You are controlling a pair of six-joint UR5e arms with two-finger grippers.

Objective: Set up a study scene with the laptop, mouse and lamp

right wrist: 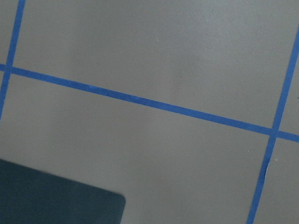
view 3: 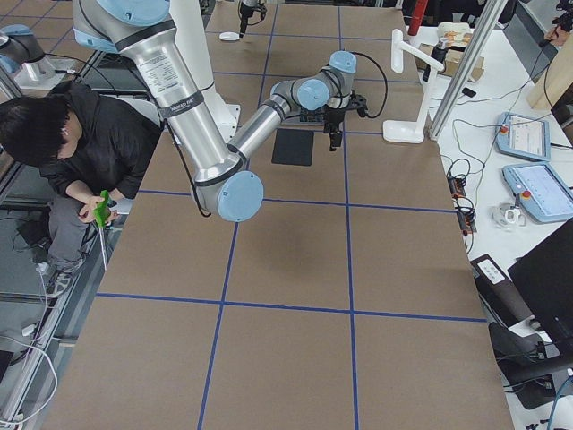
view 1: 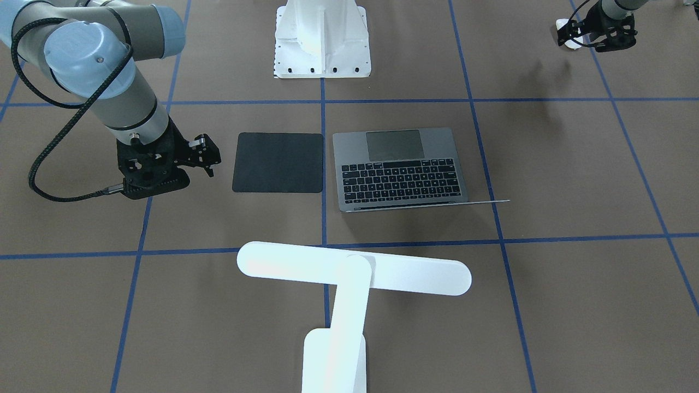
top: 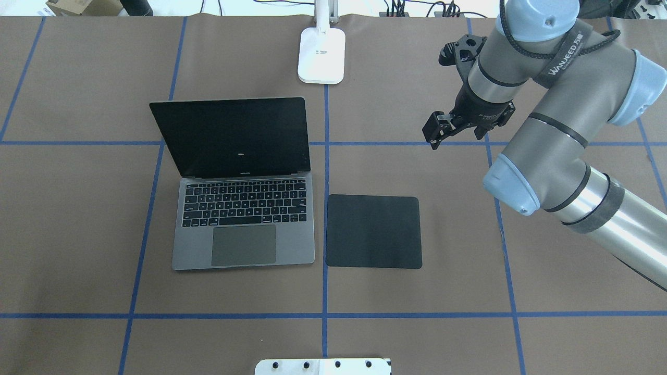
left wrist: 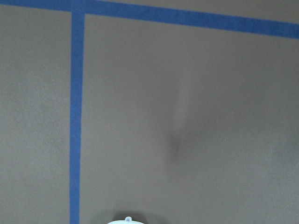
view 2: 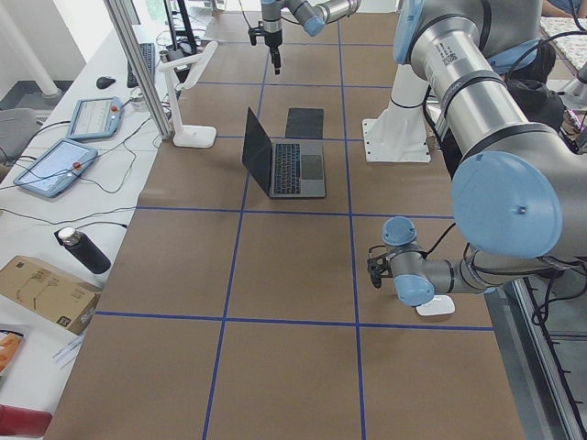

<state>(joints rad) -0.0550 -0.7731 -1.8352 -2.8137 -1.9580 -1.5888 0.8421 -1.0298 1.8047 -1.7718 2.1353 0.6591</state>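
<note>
Far out on the robot's left, well apart from everything else, the mouse [view 1: 566, 24] lies on the brown table [top: 78, 234]. In the front-facing view it is up at about 1 o'clock from the laptop. The left gripper [view 1: 573, 34] is right at the mouse. The black frame hides its tips, so I cannot tell whether the fingers, which are spread, are touching the mouse. The left wrist camera catches only a sliver of white at its 6 o'clock edge.

In the overhead view, the laptop [top: 245, 229] sits left of centre. Its lid is raised, its screen is dark, and its trackpad is nearest the robot. At about 1 o'clock from the laptop the lamp [top: 321, 57] stands with its base on the middle tape line near the far edge. A black mat [top: 373, 232] lies flat at 3 o'clock from the keyboard, just beside the laptop with the middle tape line running through the narrow gap between them. A white pedestal [top: 323, 366] shows at the 6 o'clock edge.

At about 1 o'clock from the mat, the right gripper [top: 433, 134] hangs over bare table, pointing down. Its fingers appear spread and hold nothing.
</note>
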